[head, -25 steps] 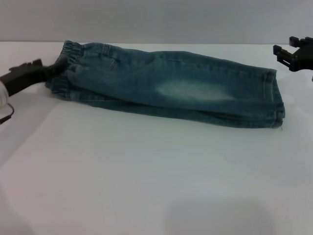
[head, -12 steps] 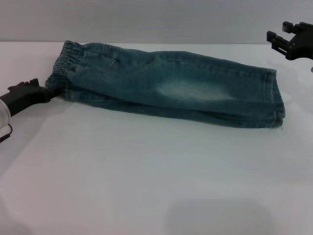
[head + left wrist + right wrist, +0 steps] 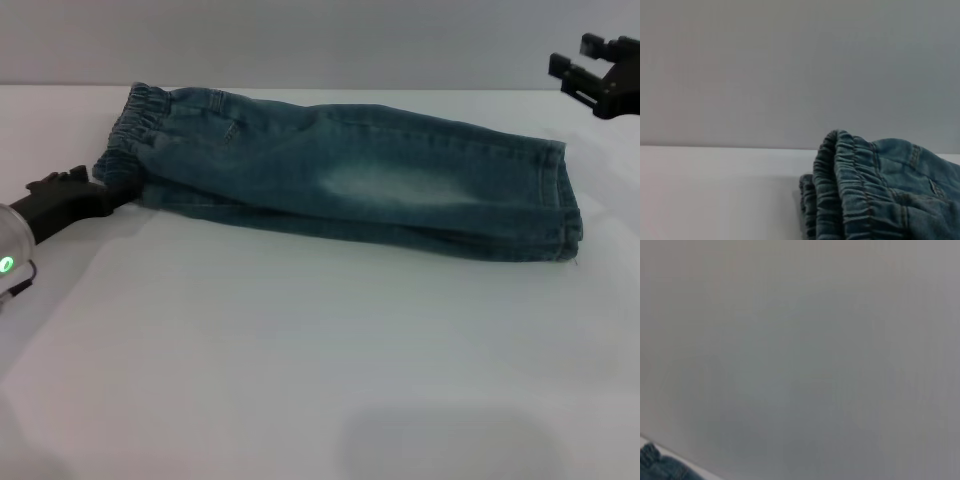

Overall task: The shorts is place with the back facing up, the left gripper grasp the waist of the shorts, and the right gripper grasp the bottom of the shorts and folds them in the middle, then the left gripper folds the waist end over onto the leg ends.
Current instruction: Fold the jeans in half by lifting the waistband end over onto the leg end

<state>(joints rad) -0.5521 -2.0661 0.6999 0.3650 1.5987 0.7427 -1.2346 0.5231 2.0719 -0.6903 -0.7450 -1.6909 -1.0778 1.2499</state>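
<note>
The blue denim shorts (image 3: 350,180) lie folded lengthwise across the white table. The elastic waist (image 3: 135,130) is at the left and the hemmed leg ends (image 3: 562,195) are at the right. My left gripper (image 3: 115,192) sits low on the table, with its tip right at the near corner of the waist. The left wrist view shows the ruffled waist (image 3: 850,195) close up. My right gripper (image 3: 580,60) hangs open in the air, above and beyond the leg ends and apart from the cloth. A corner of the shorts (image 3: 660,470) shows in the right wrist view.
The white table (image 3: 300,350) stretches bare in front of the shorts, and a plain grey wall (image 3: 320,40) stands behind it. The left arm's silver wrist (image 3: 10,245) with its green light is at the left edge.
My left gripper dropped from the middle of the waistband to its near corner, pulled back left, then edged in again. My right gripper rose higher at the far right.
</note>
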